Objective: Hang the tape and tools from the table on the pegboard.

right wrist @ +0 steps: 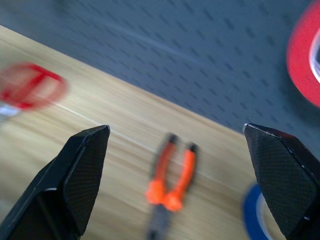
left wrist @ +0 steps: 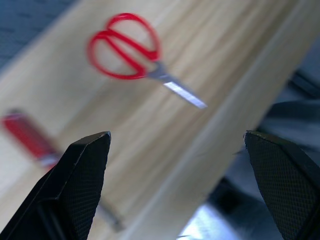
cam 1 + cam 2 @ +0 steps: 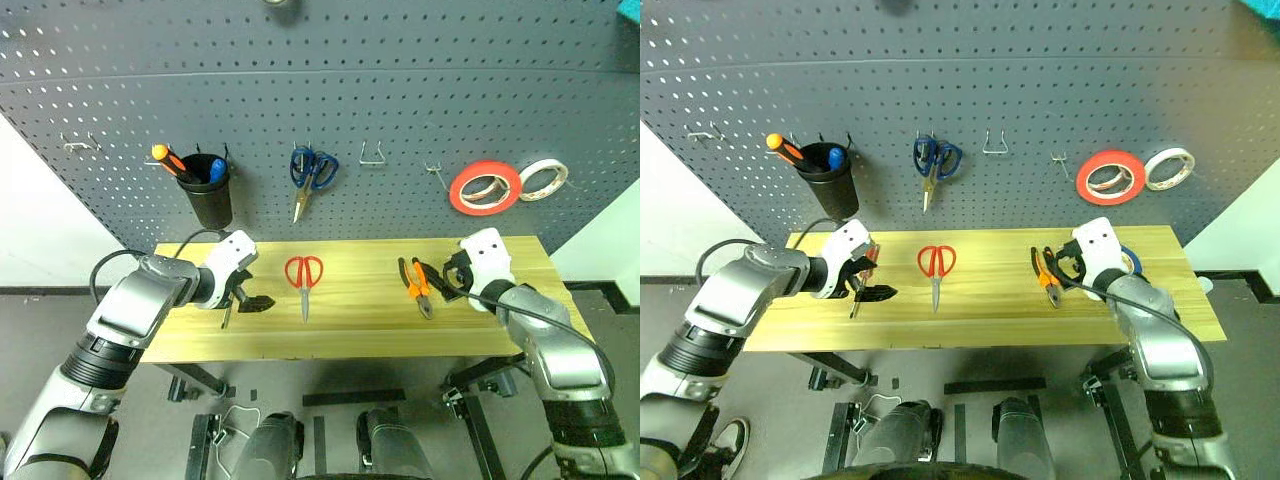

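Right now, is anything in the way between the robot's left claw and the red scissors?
No. The left gripper is open over the table, and only bare wood lies between it and the red scissors.

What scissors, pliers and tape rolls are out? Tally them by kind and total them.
Scissors: 2 (red scissors, blue scissors)
Pliers: 1
Tape rolls: 3 (blue tape, red-orange tape, white tape)
Total: 6
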